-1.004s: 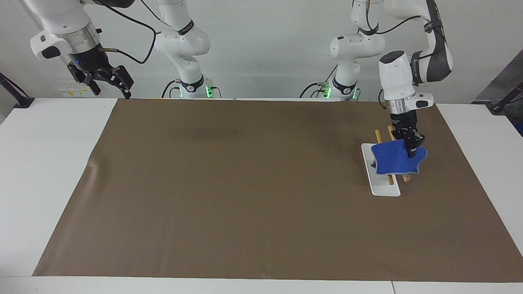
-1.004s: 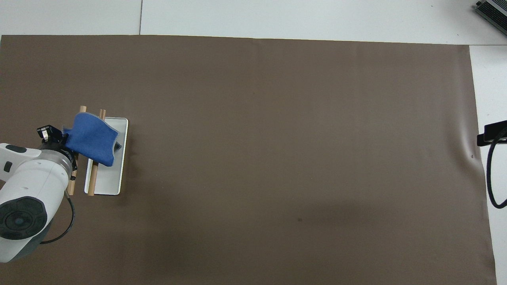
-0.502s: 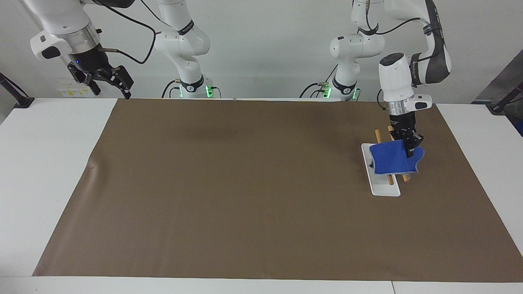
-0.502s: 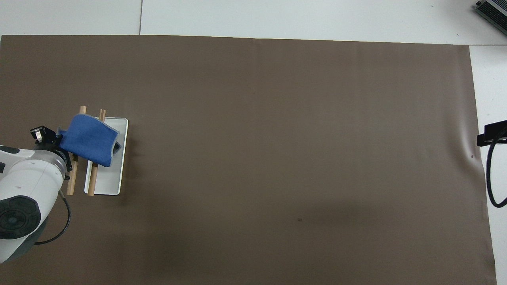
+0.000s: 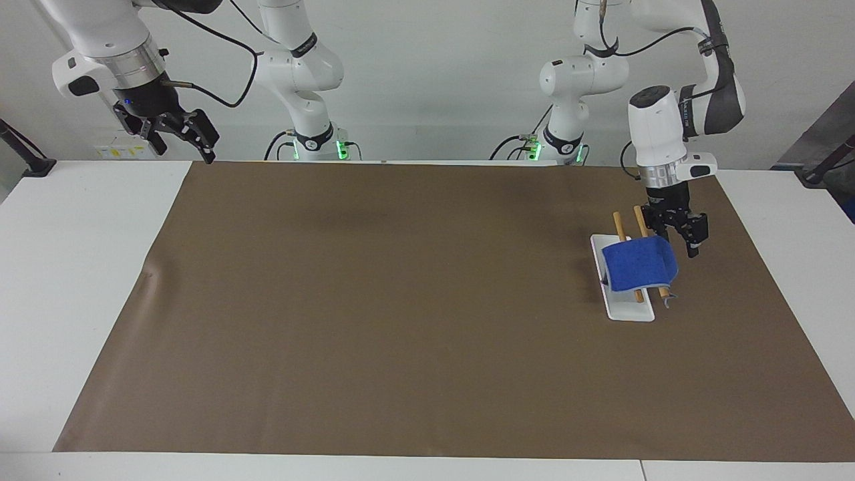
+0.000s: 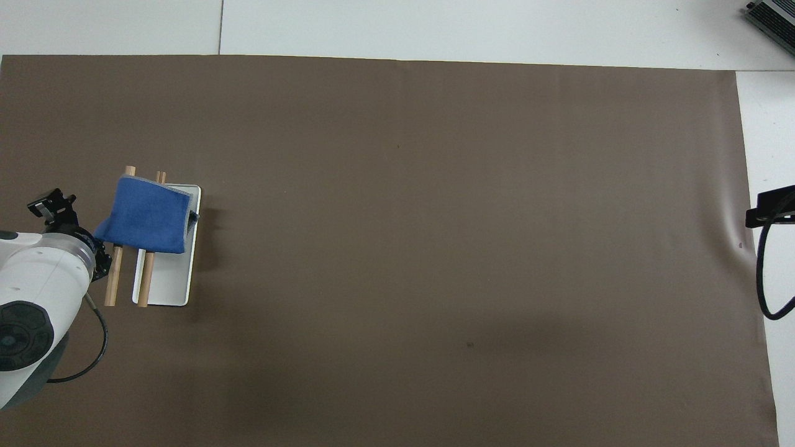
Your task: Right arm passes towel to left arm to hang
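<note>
One small royal-blue terry towel (image 5: 638,265) with a pale grey stitched edge is what we take first: it lies draped over the two wooden rods (image 5: 628,248) of the white rack (image 5: 628,309), which stands on the brown paper sheet (image 5: 401,300) toward the left arm's end of the desk (image 5: 80,267). In the overhead view the cloth (image 6: 149,215) covers the part of the rods farther from the robots, and the nearer part of the rods (image 6: 127,276) shows bare.

Just beside the towel, toward the left arm's edge of the sheet, hangs the left pincer (image 5: 681,234) of the white jointed left arm (image 5: 658,137). Its jaws stand spread and pinch nothing; we see no clear gap between it and the cloth. The right pincer (image 5: 179,133) of the white right arm (image 5: 107,47) waits high over the right arm's end of the desk, its jaws also spread and empty.

By our reading the task is nearly done. The towel hangs on the rack and is free of both pincers, so handover and hanging look complete. What seems left is for the left arm to draw clear of the rack. The drape looks a little uneven, with one corner hanging low at the rack's outer side.

As for writing, we can read no brand or label anywhere.
</note>
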`<state>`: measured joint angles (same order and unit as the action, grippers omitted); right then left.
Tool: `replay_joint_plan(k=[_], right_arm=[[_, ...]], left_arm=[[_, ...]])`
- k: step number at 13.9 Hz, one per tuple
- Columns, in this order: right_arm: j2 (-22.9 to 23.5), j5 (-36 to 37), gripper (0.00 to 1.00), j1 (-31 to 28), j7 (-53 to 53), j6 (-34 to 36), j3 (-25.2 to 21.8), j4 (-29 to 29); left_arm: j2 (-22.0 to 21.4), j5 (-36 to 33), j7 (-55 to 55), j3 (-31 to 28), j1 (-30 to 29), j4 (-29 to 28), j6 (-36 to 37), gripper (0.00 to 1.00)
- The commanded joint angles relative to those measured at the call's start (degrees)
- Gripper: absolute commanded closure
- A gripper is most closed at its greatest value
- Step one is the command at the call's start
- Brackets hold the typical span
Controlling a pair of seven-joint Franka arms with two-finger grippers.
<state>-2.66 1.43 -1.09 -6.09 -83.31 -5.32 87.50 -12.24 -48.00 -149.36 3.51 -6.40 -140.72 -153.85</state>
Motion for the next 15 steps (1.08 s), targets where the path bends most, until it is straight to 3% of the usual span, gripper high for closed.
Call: replay_joint_plan(k=[1, 6, 10, 13, 15], right_arm=[[-1.47, -0.64, 0.0, -0.49, -1.21, -0.19, 0.57, 1.71], [-1.3, -0.72, 0.0, -0.31, -3.57, -0.36, 0.84, 1.45], [-1.3, -0.64, 0.0, -0.22, -3.67, -1.16, 0.92, 1.53], [-1.65, -0.46, 0.0, -0.22, -3.67, -1.07, 1.19, 2.41], [-2.35, -0.46, 0.0, -0.31, -3.75, -1.42, 1.19, 3.72]], left_arm=[[-1.21, 2.02, -0.32, 0.8, 3.3, 3.5, 6.26, 0.0], [-0.95, 16.94, 8.71, 0.36, 13.86, 14.4, 19.89, 0.0], [-0.86, 21.36, 13.38, 0.36, 14.23, 15.65, 22.63, 0.0], [0.28, 25.92, 27.92, 0.53, 14.4, 18.45, 24.03, 0.0], [1.42, 29.96, 43.37, 0.8, 14.49, 21.79, 27.53, 0.0]])
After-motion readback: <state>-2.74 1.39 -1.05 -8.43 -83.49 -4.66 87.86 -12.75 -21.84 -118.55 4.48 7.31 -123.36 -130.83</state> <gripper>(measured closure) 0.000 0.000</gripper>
